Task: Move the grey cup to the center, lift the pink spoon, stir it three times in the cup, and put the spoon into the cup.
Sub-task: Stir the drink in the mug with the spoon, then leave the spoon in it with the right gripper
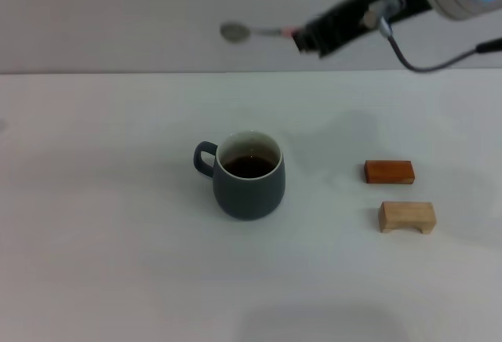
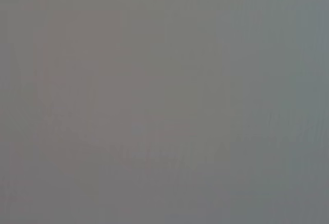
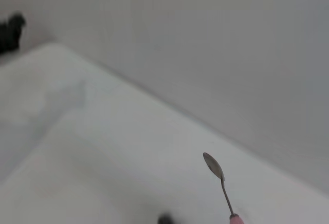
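Spoon held high above and beyond the cup, ready for stirring.

The right gripper [image 1: 302, 38] is clamped on the slim pink-handled spoon with a silver metal bowl [image 1: 252, 32], holding it almost level, well above the white table [image 1: 118, 224] and behind the squat, rounded blue-grey ceramic cup [image 1: 249, 176], which stands near the middle with dark liquid inside and its loop handle towards the robot's left. Judged from here, lowering the spoon off-centre could strike the rim, tip the cup or splash liquid. The left gripper is out of sight.
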You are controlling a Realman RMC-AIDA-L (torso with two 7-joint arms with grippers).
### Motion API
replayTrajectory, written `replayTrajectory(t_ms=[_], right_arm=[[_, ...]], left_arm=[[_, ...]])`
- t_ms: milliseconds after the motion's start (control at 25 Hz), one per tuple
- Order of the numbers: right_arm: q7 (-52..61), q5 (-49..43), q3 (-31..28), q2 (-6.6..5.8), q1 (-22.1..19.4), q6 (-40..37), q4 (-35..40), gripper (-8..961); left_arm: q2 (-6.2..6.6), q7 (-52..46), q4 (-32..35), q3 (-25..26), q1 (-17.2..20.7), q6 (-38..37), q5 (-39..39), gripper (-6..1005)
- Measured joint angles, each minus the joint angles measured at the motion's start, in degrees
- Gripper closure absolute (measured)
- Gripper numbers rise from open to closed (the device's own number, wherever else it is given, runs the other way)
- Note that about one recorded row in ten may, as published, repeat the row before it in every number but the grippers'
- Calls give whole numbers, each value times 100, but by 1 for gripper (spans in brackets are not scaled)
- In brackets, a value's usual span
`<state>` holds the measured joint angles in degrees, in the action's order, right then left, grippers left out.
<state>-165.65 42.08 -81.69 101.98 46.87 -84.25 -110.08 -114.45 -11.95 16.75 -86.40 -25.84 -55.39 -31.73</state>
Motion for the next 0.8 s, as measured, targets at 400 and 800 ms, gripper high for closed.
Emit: replayTrajectory(t_ms=[400, 800], right_arm=[[-17, 628, -336, 18, 457, -1278, 78, 829], [-30, 645, -230, -11, 497, -1121, 790, 829]], left_arm=[[-7, 0, -13, 0, -14, -13, 0, 989], [-36, 0, -38, 0, -6, -16, 0, 989]])
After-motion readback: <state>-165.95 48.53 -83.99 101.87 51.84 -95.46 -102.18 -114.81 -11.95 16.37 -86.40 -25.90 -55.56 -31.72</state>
